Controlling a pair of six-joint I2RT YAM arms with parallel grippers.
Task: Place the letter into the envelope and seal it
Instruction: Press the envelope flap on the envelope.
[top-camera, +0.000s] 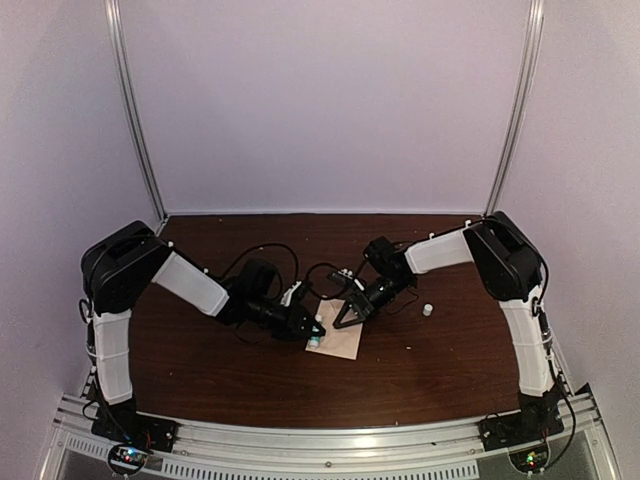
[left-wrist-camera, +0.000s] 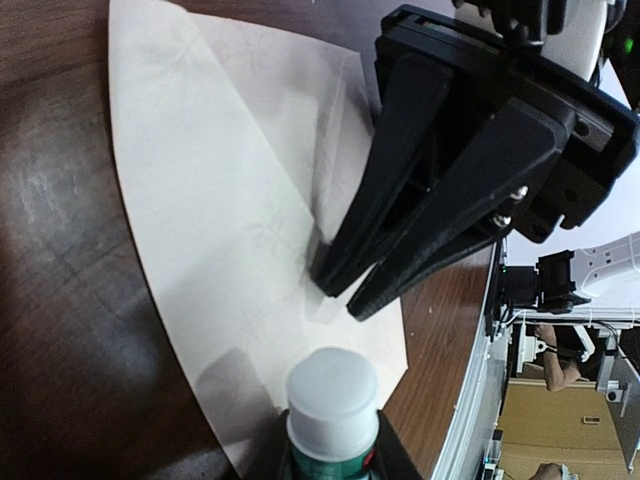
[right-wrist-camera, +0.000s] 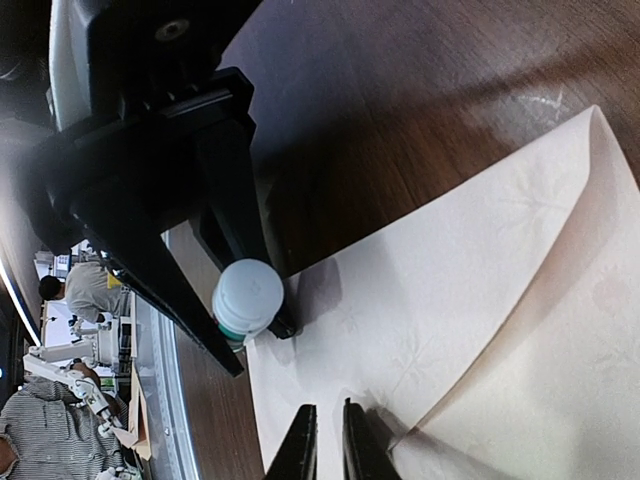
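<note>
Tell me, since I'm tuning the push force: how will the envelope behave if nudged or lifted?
Probably floppy: the envelope is thin paper, its flap curving up off the body. Likely light and apt to slide on the smooth wooden table unless pinned.

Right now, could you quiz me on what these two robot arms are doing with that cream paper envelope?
1. True or false: the left gripper holds a white-topped, green-labelled tube.
2. The tips of the right gripper rest on: A the cream paper envelope; B the tube; C nothing.
3. Fill in: seen from the top camera, a small white object lies on the dark wooden table to the envelope's ____.
Key: 1 true; 2 A; 3 right.
</note>
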